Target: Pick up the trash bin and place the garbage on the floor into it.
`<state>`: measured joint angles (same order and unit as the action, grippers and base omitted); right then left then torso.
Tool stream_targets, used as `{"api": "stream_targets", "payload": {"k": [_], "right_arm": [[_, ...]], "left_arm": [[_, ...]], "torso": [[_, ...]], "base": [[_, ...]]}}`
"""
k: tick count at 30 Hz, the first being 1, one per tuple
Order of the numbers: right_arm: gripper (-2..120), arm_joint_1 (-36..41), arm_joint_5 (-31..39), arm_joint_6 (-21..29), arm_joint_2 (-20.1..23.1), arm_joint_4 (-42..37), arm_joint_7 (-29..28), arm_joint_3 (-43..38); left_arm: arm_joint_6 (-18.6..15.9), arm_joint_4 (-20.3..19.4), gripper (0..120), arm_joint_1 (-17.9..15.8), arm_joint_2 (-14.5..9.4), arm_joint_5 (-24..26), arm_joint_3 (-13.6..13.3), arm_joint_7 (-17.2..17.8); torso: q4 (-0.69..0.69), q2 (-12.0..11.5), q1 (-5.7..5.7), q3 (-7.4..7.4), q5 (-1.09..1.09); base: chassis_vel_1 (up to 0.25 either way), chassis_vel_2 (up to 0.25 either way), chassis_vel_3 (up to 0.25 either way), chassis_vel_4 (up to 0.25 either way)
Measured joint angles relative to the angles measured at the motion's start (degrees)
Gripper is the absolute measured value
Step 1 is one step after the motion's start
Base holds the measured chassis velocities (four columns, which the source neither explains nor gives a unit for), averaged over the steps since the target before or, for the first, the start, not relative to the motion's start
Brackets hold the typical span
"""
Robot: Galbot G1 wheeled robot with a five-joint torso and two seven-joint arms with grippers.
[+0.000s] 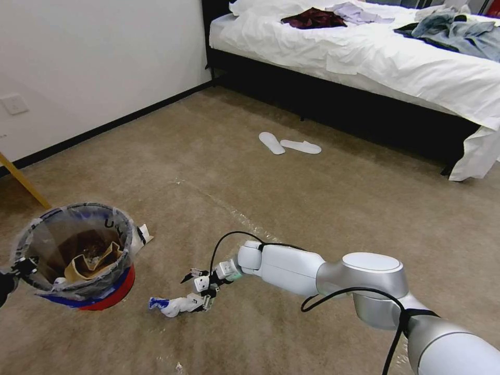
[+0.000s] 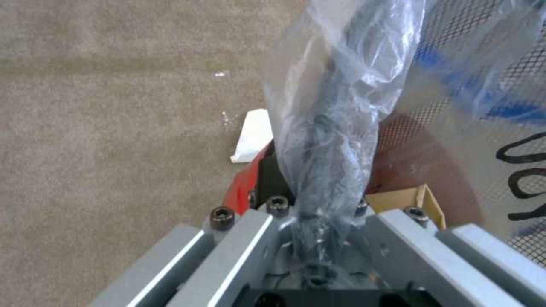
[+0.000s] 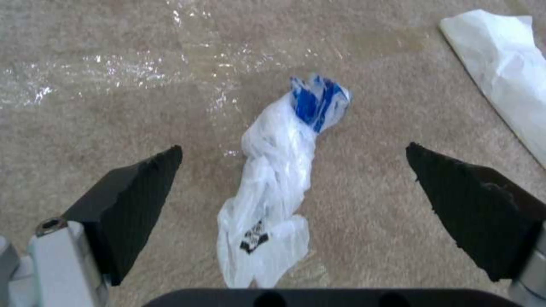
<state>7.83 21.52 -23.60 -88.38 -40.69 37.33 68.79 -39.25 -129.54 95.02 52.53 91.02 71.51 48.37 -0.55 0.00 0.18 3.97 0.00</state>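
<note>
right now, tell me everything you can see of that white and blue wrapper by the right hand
The wrapper is thin crumpled white plastic, twisted into a long bundle, blue print at one end and a small black mark near the other. It lies flat on the carpet, untouched, between the open fingers of the right hand.

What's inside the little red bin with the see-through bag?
Inside the small round red bin with a blue band and clear plastic liner lies torn brown paper, holding dark crumbs. Whatever is under that paper is covered. The left hand grips the rim.
</note>
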Motion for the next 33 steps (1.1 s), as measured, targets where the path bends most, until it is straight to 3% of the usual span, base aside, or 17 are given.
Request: {"api": "stream_targets", "payload": {"k": [14, 33], "right_arm": [[100, 1.7, 0.1, -0.5, -3.0, 3.5, 0.5, -0.2], [100, 4.4, -0.3, -1.2, -3.8, 7.4, 1.2, -1.6]], "left_arm": [[0.2, -0.3, 1, -0.1, 0.2, -0.2, -0.3, 0.1], [0.4, -0.4, 1, 0.1, 0.5, -0.8, -0.6, 0.1]], "torso": [[0.00, 0.0, 0.00, 0.00, 0.00], [0.00, 0.0, 0.00, 0.00, 0.00]], "base": [[0.000, 0.000, 0.000, 0.000], [0.000, 0.000, 0.000, 0.000]]}}
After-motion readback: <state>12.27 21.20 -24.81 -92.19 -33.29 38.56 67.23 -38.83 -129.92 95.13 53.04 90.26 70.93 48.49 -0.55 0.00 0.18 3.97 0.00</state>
